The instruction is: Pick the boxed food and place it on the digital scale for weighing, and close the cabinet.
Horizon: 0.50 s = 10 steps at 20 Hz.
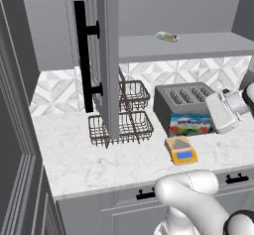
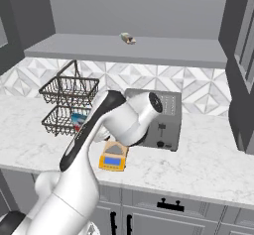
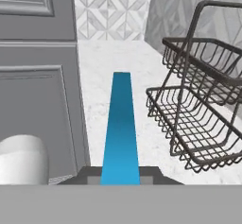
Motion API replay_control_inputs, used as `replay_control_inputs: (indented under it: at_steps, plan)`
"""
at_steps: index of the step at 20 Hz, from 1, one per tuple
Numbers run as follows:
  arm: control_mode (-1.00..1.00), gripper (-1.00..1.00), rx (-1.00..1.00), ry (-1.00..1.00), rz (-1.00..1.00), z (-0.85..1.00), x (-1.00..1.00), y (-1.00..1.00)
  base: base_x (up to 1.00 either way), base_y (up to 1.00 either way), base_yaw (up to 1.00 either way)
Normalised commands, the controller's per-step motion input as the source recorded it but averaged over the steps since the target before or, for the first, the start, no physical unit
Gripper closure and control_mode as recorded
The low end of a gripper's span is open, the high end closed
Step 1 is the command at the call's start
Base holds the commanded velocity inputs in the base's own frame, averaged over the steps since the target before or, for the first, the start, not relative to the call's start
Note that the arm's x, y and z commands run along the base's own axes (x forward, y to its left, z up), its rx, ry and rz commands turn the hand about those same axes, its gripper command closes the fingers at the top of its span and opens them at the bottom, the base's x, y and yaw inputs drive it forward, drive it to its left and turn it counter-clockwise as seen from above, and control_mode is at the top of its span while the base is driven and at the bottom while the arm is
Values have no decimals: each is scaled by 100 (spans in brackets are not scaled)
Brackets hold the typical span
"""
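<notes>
now the blue box is held up by the toaster

the boxed food (image 1: 189,124) is held in the gripper (image 1: 214,122), whose jaws are closed tight on it. in the hand view the box (image 3: 121,128) is seen edge-on as a long blue strip. it is kept in the air in front of the grey toaster (image 1: 181,99), not on the counter (image 1: 79,164). the digital scale (image 1: 181,150) is set on the counter just below and in front of the box. whether the box touches the toaster cannot be told. the cabinet (image 1: 101,55) door is left open, swung out in front of the wire basket rack (image 1: 126,115). a small wrapped item (image 1: 167,36) is seen on the shelf.
</notes>
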Motion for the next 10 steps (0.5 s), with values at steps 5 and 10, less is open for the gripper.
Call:
replay_control_inputs:
  at_steps: [5,10]
  plan:
    - [-100,100,3,-5,3,-44,15,-27,0,0,0]
    - [-100,100,3,0,4,-43,29,-28,0,0,0]
